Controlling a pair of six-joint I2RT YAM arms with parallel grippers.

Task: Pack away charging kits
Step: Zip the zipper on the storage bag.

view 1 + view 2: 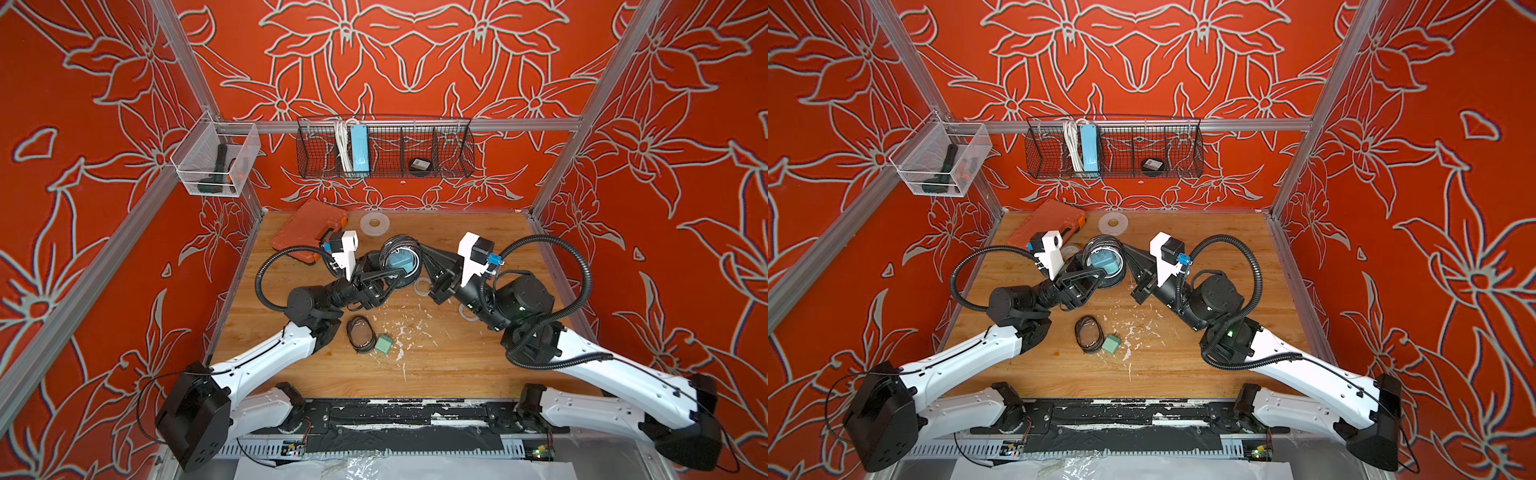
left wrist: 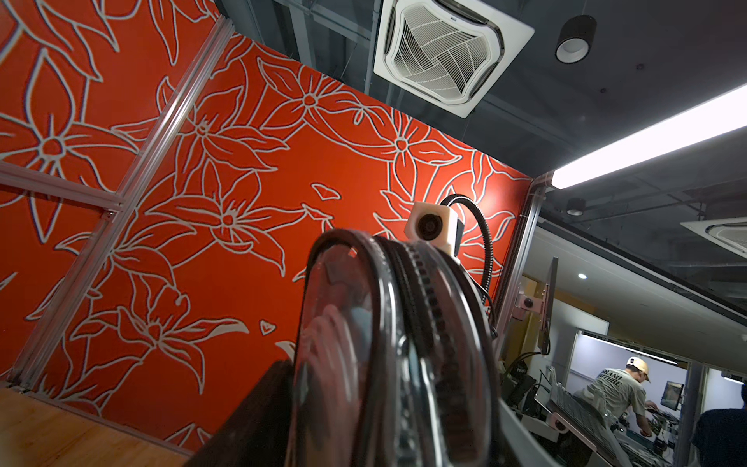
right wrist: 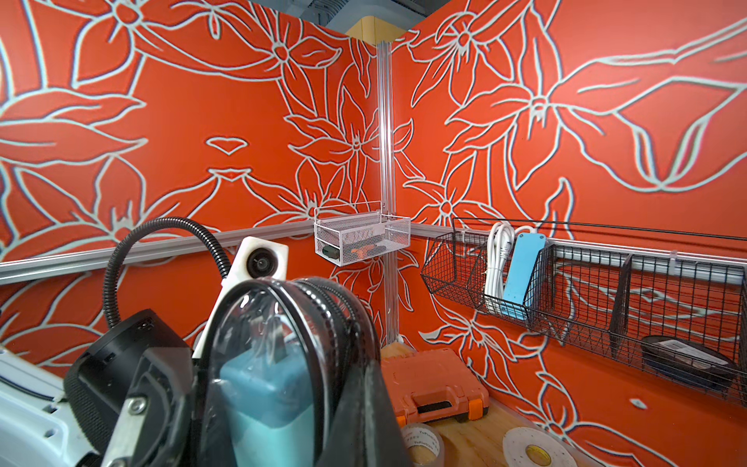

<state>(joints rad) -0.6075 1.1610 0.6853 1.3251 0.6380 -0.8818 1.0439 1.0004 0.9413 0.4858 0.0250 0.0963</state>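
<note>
1. Leftmost of the kits, a loose pouch point(image 1: 360, 334) lay flat on the table point(image 1: 457, 365) and looked empty; a loose plug point(image 1: 383, 345) sat just beside it; neither was packed yet.
2. My left gripper point(image 1: 390, 270) reached in at the near side of the held pouch point(image 1: 392, 242); its fingers stood about the rim; I could not tell whether they pinched it or only bracketed it.
3. The held pouch stood on edge between my two grippers, seemingly clear of the table; the teal plug point(image 1: 399, 262) showed through the clear top with a little white cable point(image 1: 400, 249) above it; I could not tell whether the zip was done up.
4. My right gripper point(image 1: 424, 253) had its jaws together on the pouch's far rim and bore it.
5. I judged the pouch light and soft-walled; its clear film looked slick and easy to dent; the plug was a hard lump that would shift the weight when tipped; the stiff black rim by the zip was the place to hold, never the film.
6. Behind and to the right, the wire basket point(image 1: 453, 166) held a dark oval point(image 1: 419, 165) in one compartment, perhaps a packed pouch; this one probably belonged there too.
</note>
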